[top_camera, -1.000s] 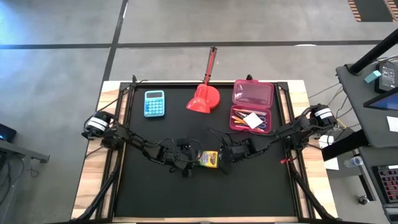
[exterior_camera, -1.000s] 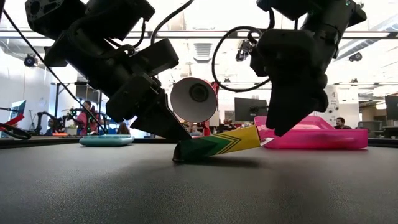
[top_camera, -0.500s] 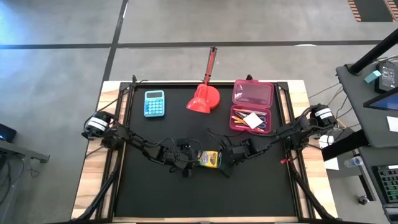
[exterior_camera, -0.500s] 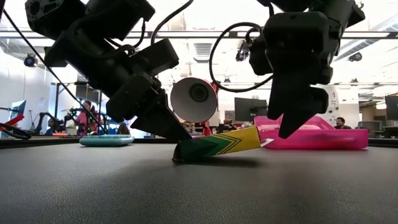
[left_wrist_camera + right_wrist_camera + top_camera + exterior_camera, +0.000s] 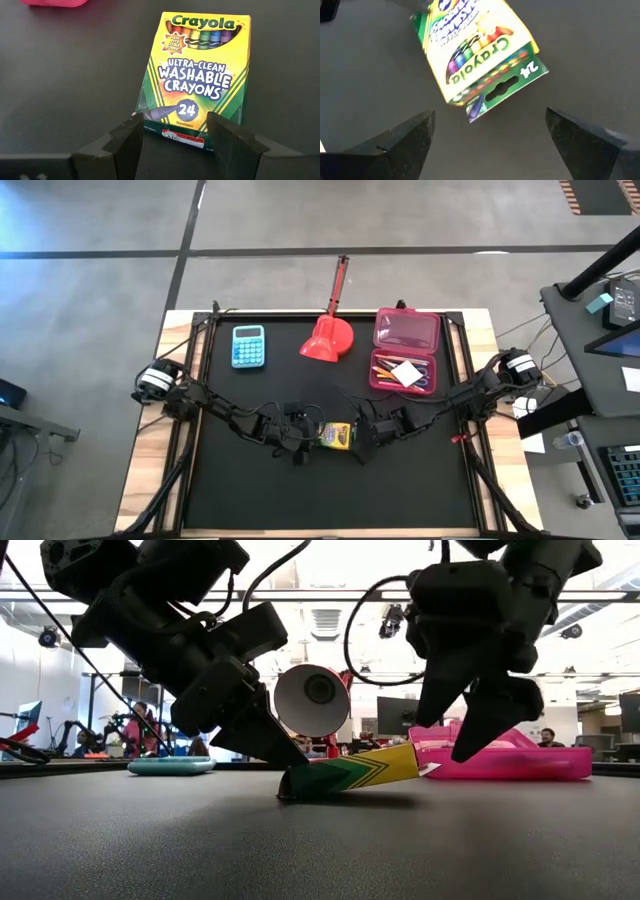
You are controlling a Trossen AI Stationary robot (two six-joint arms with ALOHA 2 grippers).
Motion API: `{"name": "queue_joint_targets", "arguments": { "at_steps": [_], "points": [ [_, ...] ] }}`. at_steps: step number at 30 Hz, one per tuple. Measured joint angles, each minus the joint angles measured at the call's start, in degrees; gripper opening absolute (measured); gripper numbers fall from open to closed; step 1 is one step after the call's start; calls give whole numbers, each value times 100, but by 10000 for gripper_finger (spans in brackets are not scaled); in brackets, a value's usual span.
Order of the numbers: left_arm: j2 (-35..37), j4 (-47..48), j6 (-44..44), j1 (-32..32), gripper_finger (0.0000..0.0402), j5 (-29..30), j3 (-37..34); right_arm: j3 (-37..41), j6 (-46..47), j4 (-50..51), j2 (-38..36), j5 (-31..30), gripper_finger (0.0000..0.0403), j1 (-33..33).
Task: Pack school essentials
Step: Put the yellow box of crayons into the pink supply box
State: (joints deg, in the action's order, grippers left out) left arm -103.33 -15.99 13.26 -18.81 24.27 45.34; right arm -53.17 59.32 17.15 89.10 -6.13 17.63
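Crayon box [image 5: 337, 436] handover step, lower centre of the high view. Left pincer [image 5: 172, 131] grips its near end, tilting it off the bench [image 5: 300, 490]. Right pincer [image 5: 478, 730] spread wide, just beside the raised end. Next: right clamps, left lets go, carry to pink case [image 5: 404, 361] upper right.

My left gripper [image 5: 172, 131] is closed on the crayon box [image 5: 197, 75], one dark finger on each side of its near end. The box extends toward 12 o'clock over the black table [image 5: 65, 75], printed face up, reading "Crayola Ultra-Clean Washable Crayons 24". A strip of a pink case [image 5: 52, 2] shows at 11 o'clock, well apart from the box.
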Motion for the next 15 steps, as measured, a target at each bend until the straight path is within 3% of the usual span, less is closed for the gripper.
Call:
{"name": "queue_joint_targets", "arguments": {
  "at_steps": [9,15],
  "points": [
    [0,0,0,-2,203,2,0,104,432,-617,-33,163,368,-211],
    [0,0,0,-7,203,4,-2,686,1114,-1258,-15,195,368,-304]
  ]
}}
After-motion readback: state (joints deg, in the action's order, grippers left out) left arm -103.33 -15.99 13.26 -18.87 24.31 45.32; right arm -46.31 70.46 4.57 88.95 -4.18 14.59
